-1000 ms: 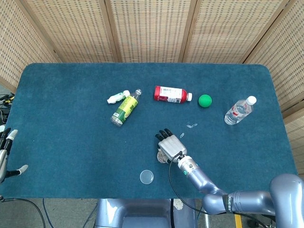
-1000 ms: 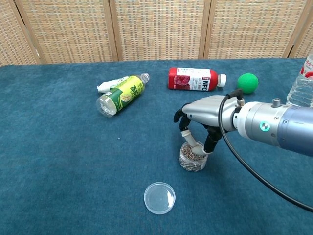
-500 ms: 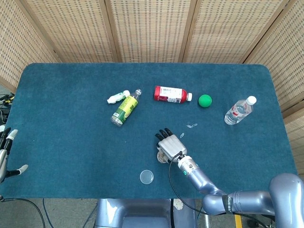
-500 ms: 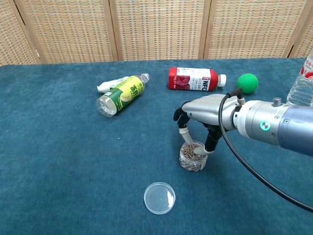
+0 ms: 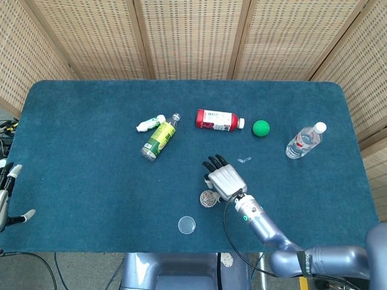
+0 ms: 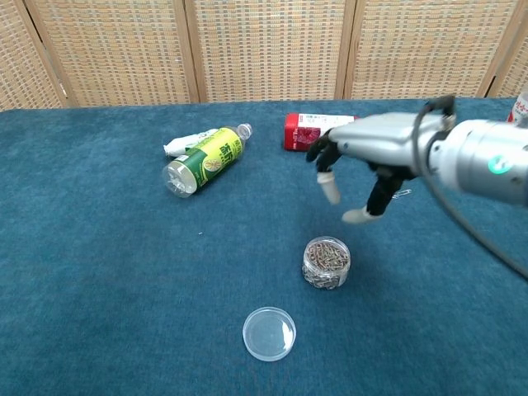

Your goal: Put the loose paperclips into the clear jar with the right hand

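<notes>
The clear jar (image 5: 208, 198) (image 6: 326, 262) stands open near the table's front, filled with paperclips. Its round clear lid (image 5: 187, 225) (image 6: 269, 333) lies flat to the front left of it. My right hand (image 5: 224, 178) (image 6: 371, 153) hovers above and just behind the jar, fingers apart and pointing down, with nothing visible between them. A few loose paperclips (image 5: 244, 160) lie on the cloth just beyond the hand. At the table's left edge my left hand (image 5: 6, 193) rests with fingers spread, holding nothing.
A green-labelled bottle (image 5: 158, 138) (image 6: 202, 159) and a small white bottle (image 5: 150, 124) lie at back left. A red bottle (image 5: 217, 120) (image 6: 307, 132), a green ball (image 5: 260, 127) and a water bottle (image 5: 304, 141) are behind the hand.
My right hand has risen off the jar's mouth and moved back and to the right. The jar now stands uncovered. The left hand is still.
</notes>
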Robot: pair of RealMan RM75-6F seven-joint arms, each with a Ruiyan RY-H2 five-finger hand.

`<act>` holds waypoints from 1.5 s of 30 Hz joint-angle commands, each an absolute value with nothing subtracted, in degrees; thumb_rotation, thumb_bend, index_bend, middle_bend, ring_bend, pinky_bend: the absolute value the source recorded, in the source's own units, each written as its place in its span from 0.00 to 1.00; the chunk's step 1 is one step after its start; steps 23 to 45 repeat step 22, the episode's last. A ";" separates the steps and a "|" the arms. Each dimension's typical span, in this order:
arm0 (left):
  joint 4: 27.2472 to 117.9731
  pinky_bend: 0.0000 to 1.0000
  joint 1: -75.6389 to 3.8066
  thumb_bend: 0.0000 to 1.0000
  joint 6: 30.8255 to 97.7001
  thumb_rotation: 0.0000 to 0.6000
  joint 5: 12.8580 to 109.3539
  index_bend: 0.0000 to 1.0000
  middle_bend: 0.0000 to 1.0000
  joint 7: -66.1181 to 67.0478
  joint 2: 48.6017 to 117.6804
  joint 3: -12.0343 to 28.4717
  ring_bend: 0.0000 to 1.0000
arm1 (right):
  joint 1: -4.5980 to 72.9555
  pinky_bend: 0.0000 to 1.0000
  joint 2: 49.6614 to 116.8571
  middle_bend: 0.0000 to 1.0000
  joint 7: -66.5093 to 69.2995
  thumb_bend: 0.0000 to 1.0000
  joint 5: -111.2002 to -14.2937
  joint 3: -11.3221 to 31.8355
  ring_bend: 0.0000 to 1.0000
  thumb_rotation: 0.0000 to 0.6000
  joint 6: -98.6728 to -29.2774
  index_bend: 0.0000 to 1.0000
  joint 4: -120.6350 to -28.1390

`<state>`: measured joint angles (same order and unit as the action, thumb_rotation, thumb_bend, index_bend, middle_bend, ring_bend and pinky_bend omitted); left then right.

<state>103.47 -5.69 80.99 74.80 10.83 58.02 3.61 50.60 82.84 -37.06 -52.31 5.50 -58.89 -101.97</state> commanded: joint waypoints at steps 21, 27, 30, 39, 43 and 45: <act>105.67 0.00 -2.80 0.00 86.44 1.00 81.44 0.00 0.00 11.81 56.97 1.41 0.00 | 17.65 0.00 64.36 0.00 -2.49 0.00 -84.97 -7.98 0.00 1.00 -87.13 0.00 -91.19; 105.67 0.00 -2.74 0.00 86.52 1.00 81.56 0.00 0.00 11.78 56.96 1.39 0.00 | 17.01 0.00 64.52 0.00 -2.61 0.00 -85.27 -7.88 0.00 1.00 -87.75 0.00 -90.76; 105.67 0.00 -2.74 0.00 86.52 1.00 81.56 0.00 0.00 11.78 56.96 1.39 0.00 | 17.01 0.00 64.52 0.00 -2.61 0.00 -85.27 -7.88 0.00 1.00 -87.75 0.00 -90.76; 105.67 0.00 -2.74 0.00 86.52 1.00 81.56 0.00 0.00 11.78 56.96 1.39 0.00 | 17.01 0.00 64.52 0.00 -2.61 0.00 -85.27 -7.88 0.00 1.00 -87.75 0.00 -90.76; 105.67 0.00 -2.74 0.00 86.52 1.00 81.56 0.00 0.00 11.78 56.96 1.39 0.00 | 17.01 0.00 64.52 0.00 -2.61 0.00 -85.27 -7.88 0.00 1.00 -87.75 0.00 -90.76; 105.67 0.00 -2.74 0.00 86.52 1.00 81.56 0.00 0.00 11.78 56.96 1.39 0.00 | 17.01 0.00 64.52 0.00 -2.61 0.00 -85.27 -7.88 0.00 1.00 -87.75 0.00 -90.76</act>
